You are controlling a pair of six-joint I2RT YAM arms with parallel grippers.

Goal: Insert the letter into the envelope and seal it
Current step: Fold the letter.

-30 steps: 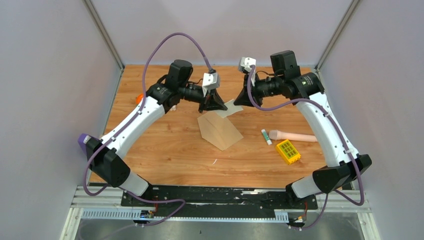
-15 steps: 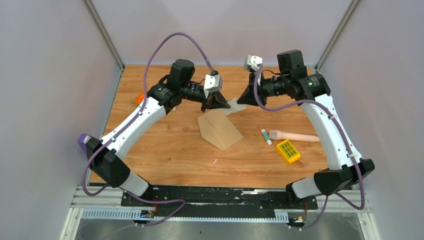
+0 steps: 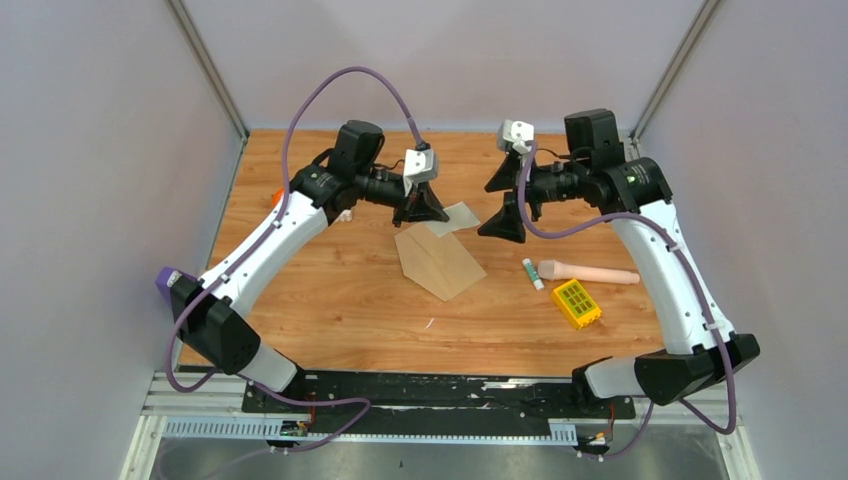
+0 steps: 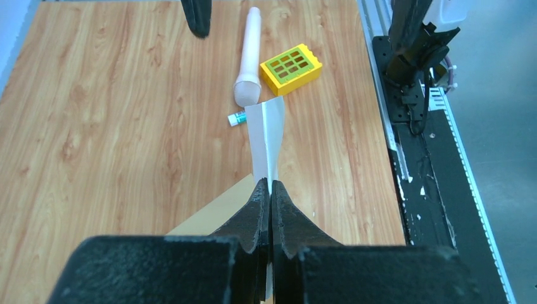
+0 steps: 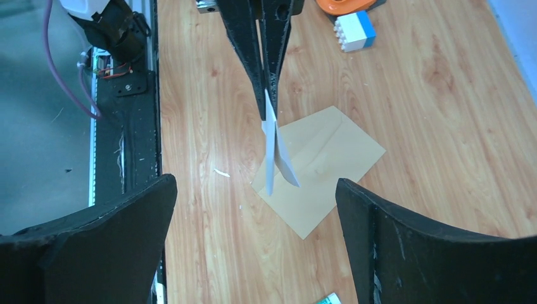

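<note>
My left gripper (image 3: 421, 207) is shut on one edge of the letter (image 3: 456, 217), a pale thin sheet that hangs above the table, seen nearly edge-on. In the left wrist view the letter (image 4: 266, 133) sticks out past the closed fingertips (image 4: 271, 190). The tan envelope (image 3: 440, 262) lies flat on the wooden table just below the letter, and shows under it in the right wrist view (image 5: 326, 168). My right gripper (image 3: 502, 200) stands wide open to the right of the letter, holding nothing. Its fingers (image 5: 437, 247) frame the letter (image 5: 277, 158) from a short distance.
To the right of the envelope lie a small glue stick (image 3: 532, 273), a pink cylinder (image 3: 590, 272) and a yellow brick (image 3: 576, 304). A blue-and-white brick (image 5: 354, 30) and an orange object (image 3: 279, 197) sit behind the left arm.
The right gripper has opened, let go of the letter and drawn back to the right. The left gripper keeps its hold on the letter.
</note>
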